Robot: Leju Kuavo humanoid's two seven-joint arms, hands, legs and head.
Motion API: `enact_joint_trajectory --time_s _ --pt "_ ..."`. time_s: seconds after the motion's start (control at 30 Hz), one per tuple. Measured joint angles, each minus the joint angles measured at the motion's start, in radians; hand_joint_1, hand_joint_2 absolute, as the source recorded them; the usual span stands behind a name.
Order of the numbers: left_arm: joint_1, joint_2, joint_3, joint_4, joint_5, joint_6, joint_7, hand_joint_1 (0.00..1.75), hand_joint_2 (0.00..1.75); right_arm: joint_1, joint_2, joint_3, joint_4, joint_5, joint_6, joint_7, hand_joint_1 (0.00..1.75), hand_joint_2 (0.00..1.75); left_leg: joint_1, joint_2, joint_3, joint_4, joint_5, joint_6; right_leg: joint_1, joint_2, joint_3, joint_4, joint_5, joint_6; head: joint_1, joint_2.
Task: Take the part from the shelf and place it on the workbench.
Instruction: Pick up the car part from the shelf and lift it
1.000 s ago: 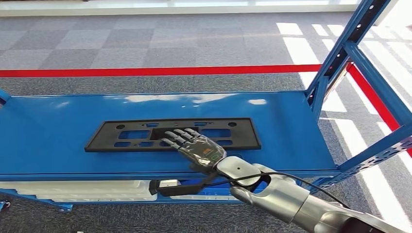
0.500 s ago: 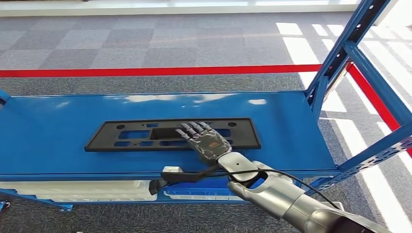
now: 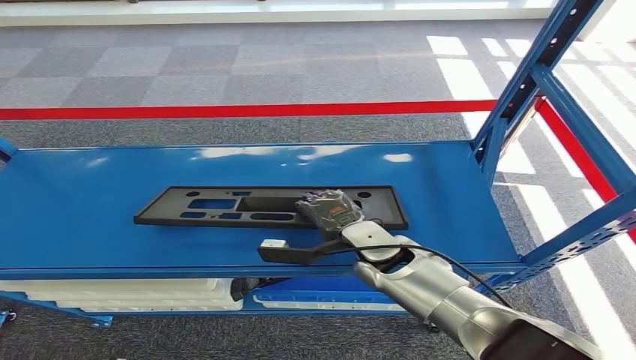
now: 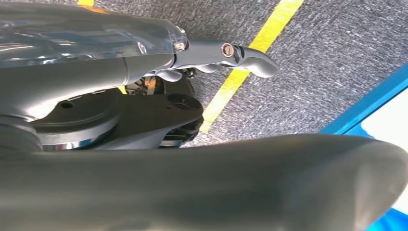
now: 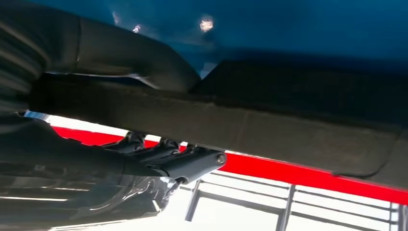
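The part (image 3: 225, 206) is a flat black plate with several cutouts, lying lengthwise on the blue shelf (image 3: 82, 202). My right hand (image 3: 330, 211) grips its near edge, right of the middle, with the fingers curled over the top. In the right wrist view the part's edge (image 5: 288, 130) runs between the thumb (image 5: 130, 57) and the dark fingers (image 5: 192, 161). My left hand (image 4: 216, 53) hangs over grey carpet, holding nothing, its fingers loosely extended.
Blue shelf uprights (image 3: 525, 82) rise at the right end. A red tape line (image 3: 225, 110) crosses the carpet beyond the shelf. White pieces (image 3: 120, 294) lie on the lower level. A yellow floor line (image 4: 250, 62) runs under the left hand.
My right hand slid to the right along the part and went from lying flat on it to curling over its near edge. The part has shifted slightly on the shelf.
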Motion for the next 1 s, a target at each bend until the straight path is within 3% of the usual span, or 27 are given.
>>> enact_joint_trajectory --time_s 1.0 --pt "0.000 0.000 0.000 0.000 0.000 0.000 0.000 0.00 0.00 -0.002 0.008 -0.008 0.020 -0.001 0.000 0.000 1.75 1.75 0.000 0.000 0.002 0.000 0.000 0.000 0.000 0.000 0.002 0.000 0.000 0.000 0.000 0.000"
